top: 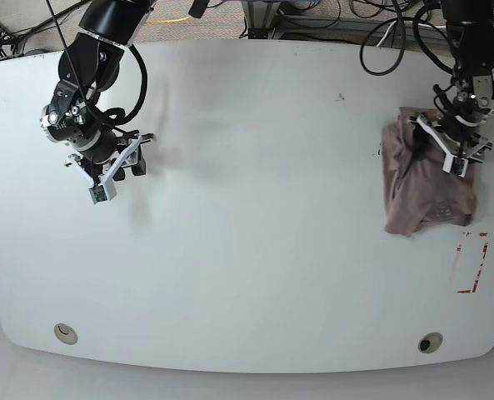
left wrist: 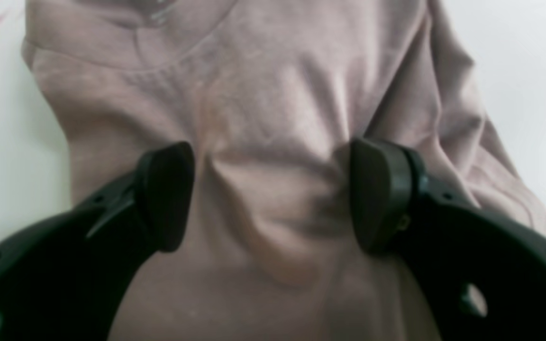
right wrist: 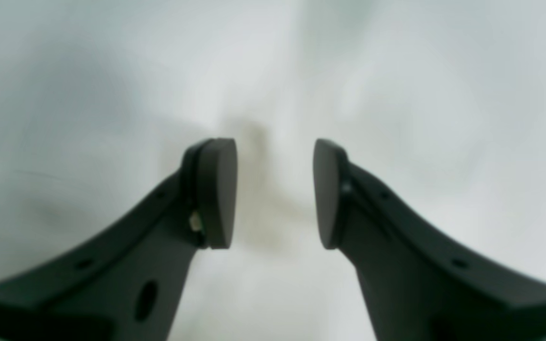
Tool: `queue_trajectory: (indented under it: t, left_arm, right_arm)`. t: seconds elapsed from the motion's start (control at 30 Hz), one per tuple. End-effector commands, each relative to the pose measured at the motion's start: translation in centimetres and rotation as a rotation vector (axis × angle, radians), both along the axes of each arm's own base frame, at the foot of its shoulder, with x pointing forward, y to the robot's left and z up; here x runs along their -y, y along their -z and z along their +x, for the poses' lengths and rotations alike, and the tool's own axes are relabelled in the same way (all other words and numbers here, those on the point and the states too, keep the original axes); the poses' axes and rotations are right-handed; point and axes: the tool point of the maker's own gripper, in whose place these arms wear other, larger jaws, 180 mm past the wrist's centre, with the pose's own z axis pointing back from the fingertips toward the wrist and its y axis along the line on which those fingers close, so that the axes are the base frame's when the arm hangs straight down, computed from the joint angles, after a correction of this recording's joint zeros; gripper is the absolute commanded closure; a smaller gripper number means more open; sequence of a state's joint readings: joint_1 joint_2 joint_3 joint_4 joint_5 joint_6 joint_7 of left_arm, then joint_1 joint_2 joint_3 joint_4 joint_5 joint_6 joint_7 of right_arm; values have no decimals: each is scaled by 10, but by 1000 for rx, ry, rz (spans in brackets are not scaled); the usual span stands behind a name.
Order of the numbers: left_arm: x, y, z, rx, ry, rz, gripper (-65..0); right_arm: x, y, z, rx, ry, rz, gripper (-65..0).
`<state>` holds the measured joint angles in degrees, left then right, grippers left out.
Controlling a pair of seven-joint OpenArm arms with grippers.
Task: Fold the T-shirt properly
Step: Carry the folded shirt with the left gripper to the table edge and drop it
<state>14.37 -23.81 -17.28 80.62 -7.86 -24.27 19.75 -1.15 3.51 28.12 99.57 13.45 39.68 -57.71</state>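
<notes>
The table is white and mostly bare; the T-shirt is held bunched in a rumpled, roughly folded heap above the table by the left gripper, on the left arm's side, w/ a red-marked rectangle just beside it toward the near edge. Biggest risk, judged from how it hangs: the shirt is a crumpled packet, not spread flat, so the left gripper may hold several layers at once and drag the whole heap instead of one edge, leaving a lopsided fold. A 2nd risk: the cloth is held close to the table edge, so a pull that way could carry part of it off. A ridge of cloth is bulging between the pads, which suggests they press into the shirt; the grip there is on mid-body fabric, not a hem or sleeve. Left arm hangs over the shirt, wrist pointed down, jaws part-way open around the bunched shirt, holding it. Right gripper sits well apart from the shirt, at the table's opposite side, jaws part-way apart, holding nothing, only bare table below; it can't help steady the cloth from there.
</notes>
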Motion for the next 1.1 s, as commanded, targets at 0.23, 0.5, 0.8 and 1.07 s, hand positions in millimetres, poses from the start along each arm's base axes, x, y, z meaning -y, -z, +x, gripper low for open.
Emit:
queue_trajectory:
  t: [0.23,0.5,0.8,1.07]
  left_arm:
    - [-135,5,-73,-295,-115,137,-465]
    - [-151,-47,-49,-199,-74,221,-465]
    - [-82,-114,2,-15,66,351,-464]
    - [24,-118,34,247,144,190,-410]
  right_arm:
    - [-1,-24,11,87,-11,-8,-254]
    - [-18,-22,7,83,-46,-2,-254]
    - [-35,-23,6,137,-102,14,-254]
    - [-23,-41,21,286,-109,-53,-254]
